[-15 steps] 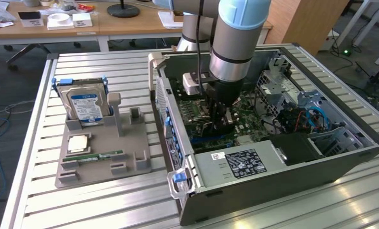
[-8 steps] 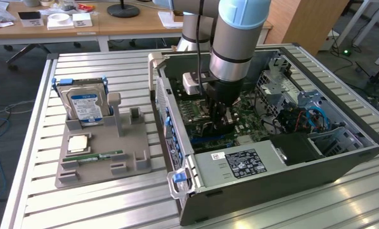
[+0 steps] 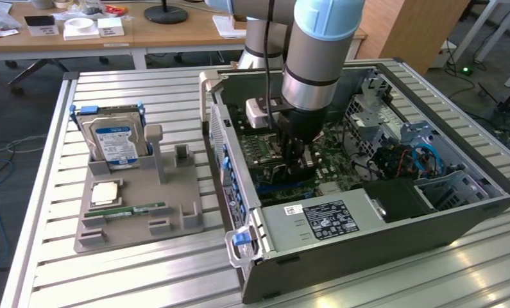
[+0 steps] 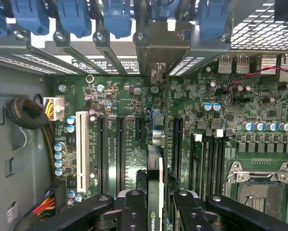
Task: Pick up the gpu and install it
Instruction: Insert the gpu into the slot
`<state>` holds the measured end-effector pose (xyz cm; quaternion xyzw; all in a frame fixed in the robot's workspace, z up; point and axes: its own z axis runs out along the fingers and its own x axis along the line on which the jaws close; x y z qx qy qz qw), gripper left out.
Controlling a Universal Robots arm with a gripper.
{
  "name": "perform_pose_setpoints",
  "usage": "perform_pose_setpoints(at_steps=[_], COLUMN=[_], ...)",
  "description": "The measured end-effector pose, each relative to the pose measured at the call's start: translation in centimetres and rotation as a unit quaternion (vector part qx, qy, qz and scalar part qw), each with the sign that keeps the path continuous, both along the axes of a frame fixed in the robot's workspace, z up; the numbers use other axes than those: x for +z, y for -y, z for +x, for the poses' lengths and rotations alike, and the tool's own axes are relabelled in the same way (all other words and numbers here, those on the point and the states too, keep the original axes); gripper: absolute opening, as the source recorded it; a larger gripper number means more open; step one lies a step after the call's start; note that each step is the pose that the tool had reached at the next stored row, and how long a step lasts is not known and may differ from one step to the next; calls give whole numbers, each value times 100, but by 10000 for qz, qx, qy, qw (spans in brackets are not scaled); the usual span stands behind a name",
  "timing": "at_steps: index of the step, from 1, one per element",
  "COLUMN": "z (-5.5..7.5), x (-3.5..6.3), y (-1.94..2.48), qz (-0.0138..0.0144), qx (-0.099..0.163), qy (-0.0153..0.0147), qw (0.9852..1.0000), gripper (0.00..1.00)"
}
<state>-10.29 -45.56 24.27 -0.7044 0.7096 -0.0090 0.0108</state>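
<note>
Gripper point(image 4: 156, 204) is down inside the open PC case point(image 3: 408, 221), fingers point(image 4: 134, 211) clamped on the gpu point(image 4: 155, 185), which is held edge-on so its connector edge points at the motherboard point(image 4: 134, 101). The card hangs above the board between two long black expansion slots point(image 4: 120, 149); whether it is already seated cannot be told. The bracket end faces the rear slot covers with blue latches point(image 4: 117, 17). Tight neighbours: white slot point(image 4: 80, 151), capacitors, RAM slots and the CPU socket point(image 4: 261, 185). Outside, on the worktop point(image 3: 152, 276), a grey fixture point(image 3: 144, 221) holds the hard drive point(image 3: 113, 141) and RAM stick point(image 3: 135, 210).
</note>
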Motion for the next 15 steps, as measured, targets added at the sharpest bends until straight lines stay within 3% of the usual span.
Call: perform_pose_setpoints(at_steps=[15], z=[0], x=[-19], y=[3], qz=[0], qx=[1], qy=[0], qw=[10000], gripper=[26])
